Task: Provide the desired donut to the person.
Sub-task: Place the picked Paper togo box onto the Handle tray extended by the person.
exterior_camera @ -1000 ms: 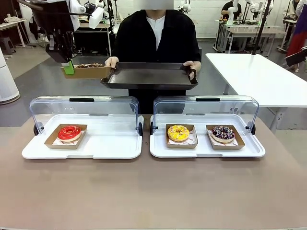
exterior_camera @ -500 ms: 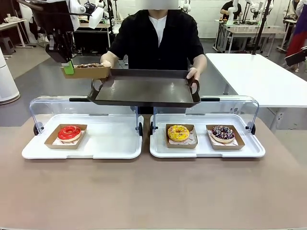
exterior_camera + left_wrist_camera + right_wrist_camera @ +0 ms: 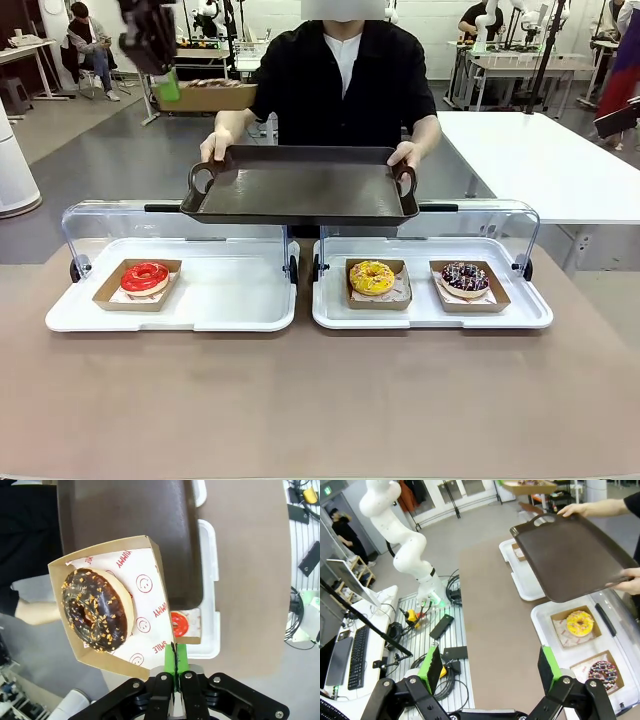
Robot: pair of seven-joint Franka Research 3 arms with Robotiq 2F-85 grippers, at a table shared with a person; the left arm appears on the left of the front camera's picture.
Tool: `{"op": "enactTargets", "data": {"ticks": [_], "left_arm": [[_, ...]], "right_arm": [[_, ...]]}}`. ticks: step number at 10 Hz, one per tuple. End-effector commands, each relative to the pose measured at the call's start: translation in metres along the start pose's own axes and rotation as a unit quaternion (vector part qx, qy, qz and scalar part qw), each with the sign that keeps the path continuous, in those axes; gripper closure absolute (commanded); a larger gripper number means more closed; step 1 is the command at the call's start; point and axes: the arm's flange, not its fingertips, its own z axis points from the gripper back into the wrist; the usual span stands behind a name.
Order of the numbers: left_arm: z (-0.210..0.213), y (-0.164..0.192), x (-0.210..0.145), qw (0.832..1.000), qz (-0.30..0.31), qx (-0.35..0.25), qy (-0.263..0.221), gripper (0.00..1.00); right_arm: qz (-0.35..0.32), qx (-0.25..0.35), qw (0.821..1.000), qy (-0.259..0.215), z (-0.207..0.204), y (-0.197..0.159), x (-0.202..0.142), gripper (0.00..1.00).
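Left fingers (image 3: 182, 656) pinch edge of brown cardboard tray (image 3: 215, 97) holding chocolate nut-topped donut (image 3: 95, 609), high, far left of dark brown rectangular tray (image 3: 300, 190) held by person (image 3: 340, 85). Right fingers (image 3: 431, 669) spread, empty. Watch edge-only grip: brown cardboard tray could tip, spilling donut.

The left gripper (image 3: 166, 84) sat high at far left, its 2 green pads (image 3: 182, 659) pinched on a donut box (image 3: 114, 663) rim. The right gripper (image 3: 489, 664) hung with fingers spread wide, apparently angled downward from some height.
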Motion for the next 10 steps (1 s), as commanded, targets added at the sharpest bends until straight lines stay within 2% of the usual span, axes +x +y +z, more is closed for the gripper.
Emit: {"op": "enactTargets", "data": {"ticks": [1,2,5,10], "left_arm": [[-0.002,0.044,0.032,0.998,-0.038,-0.007,0.039,0.99],[-0.011,0.058,0.044,0.997,-0.055,-0.009,0.048,0.99],[-0.045,0.084,0.06,0.997,-0.068,-0.028,0.032,0.99],[-0.096,0.066,0.066,0.998,-0.012,-0.056,0.024,0.99]], "right_arm": [[0.002,0.006,1.0,-0.004,0.0,0.0,0.0,0.0],[0.002,0.006,1.0,-0.004,0.0,0.0,0.0,0.0],[0.002,0.006,1.0,-0.004,0.0,0.0,0.0,0.0],[0.002,0.006,1.0,-0.004,0.0,0.0,0.0,0.0]]}}
